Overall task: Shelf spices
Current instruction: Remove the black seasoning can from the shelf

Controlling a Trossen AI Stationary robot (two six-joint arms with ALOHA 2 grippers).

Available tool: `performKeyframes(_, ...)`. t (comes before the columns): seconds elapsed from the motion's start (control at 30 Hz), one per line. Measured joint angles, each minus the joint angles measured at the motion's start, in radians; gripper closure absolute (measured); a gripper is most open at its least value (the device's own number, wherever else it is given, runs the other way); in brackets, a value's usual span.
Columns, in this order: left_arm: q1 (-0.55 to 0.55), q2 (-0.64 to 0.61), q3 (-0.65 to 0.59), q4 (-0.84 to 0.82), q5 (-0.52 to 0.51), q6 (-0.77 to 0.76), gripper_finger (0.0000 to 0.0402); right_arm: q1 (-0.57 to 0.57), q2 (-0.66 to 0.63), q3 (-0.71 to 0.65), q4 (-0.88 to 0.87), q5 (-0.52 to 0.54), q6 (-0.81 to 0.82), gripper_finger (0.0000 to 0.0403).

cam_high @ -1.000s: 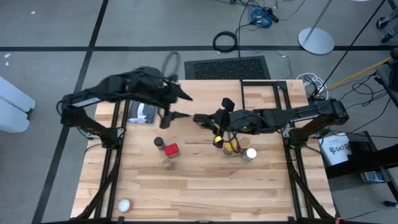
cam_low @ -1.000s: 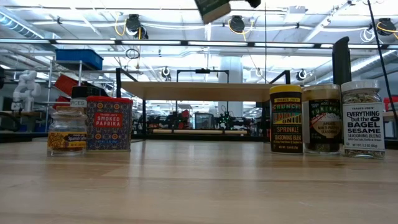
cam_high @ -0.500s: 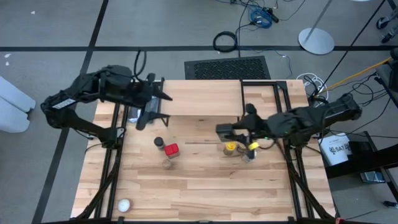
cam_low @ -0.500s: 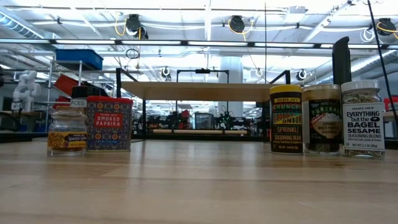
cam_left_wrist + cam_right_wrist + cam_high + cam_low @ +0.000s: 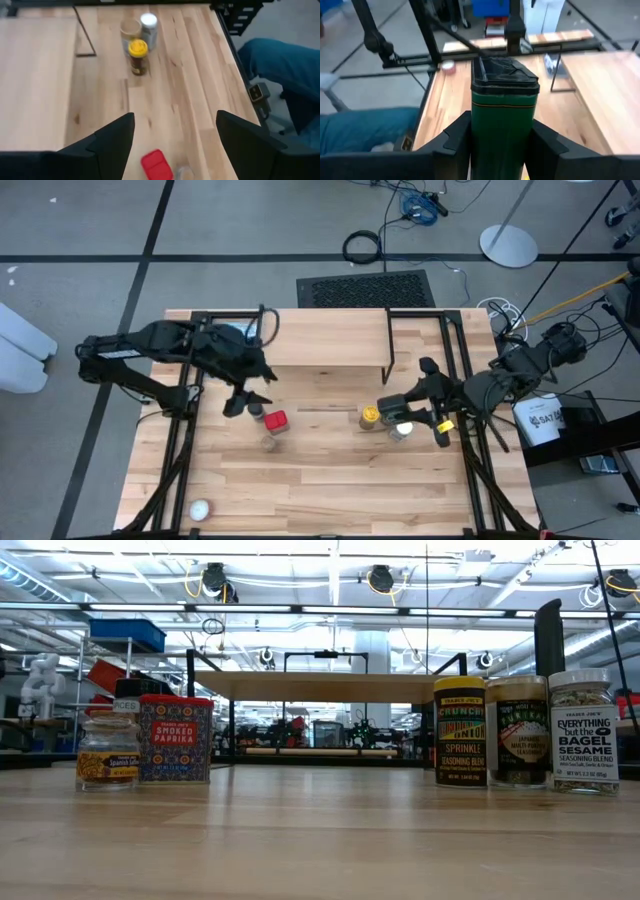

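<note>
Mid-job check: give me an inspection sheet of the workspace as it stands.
Surface: wooden table, nothing spilled.
Job's things: shelf, nothing seen on it; red tin, yellow-lidded jar and white-lidded jar on the table; green black-lidded tin held.
Clutter: white ball near the table's front edge.
Grippers: left gripper open, empty, above the table; right gripper shut on the green black-lidded tin.
Cables: coil on the floor.
Surroundings: person's leg beside the table.

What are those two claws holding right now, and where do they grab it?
The right gripper clamps a green tin with a black lid by its lower sides. The left gripper is open, holding nothing.
</note>
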State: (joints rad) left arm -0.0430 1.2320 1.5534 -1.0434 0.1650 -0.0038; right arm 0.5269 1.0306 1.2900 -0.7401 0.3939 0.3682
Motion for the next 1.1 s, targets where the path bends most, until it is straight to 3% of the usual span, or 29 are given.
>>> performKeyframes(0.33, -0.054, 0.000, -0.112, 0.125, -0.037, -0.046, 0.0111, 0.047, 0.012, -0.202, 0.026, 0.031, 0.144, 0.0273)
performKeyframes(0.77, -0.099, 0.000, -0.121, 0.191, -0.069, -0.053, 0.0111, 0.193, 0.009, -0.618, 0.505, 0.215, 0.341, 0.0273)
performKeyframes(1.1, -0.131, 0.000, -0.121, 0.208, -0.099, -0.070, 0.0111, 0.284, 0.115, -0.666, 0.631, 0.273, 0.367, 0.0273)
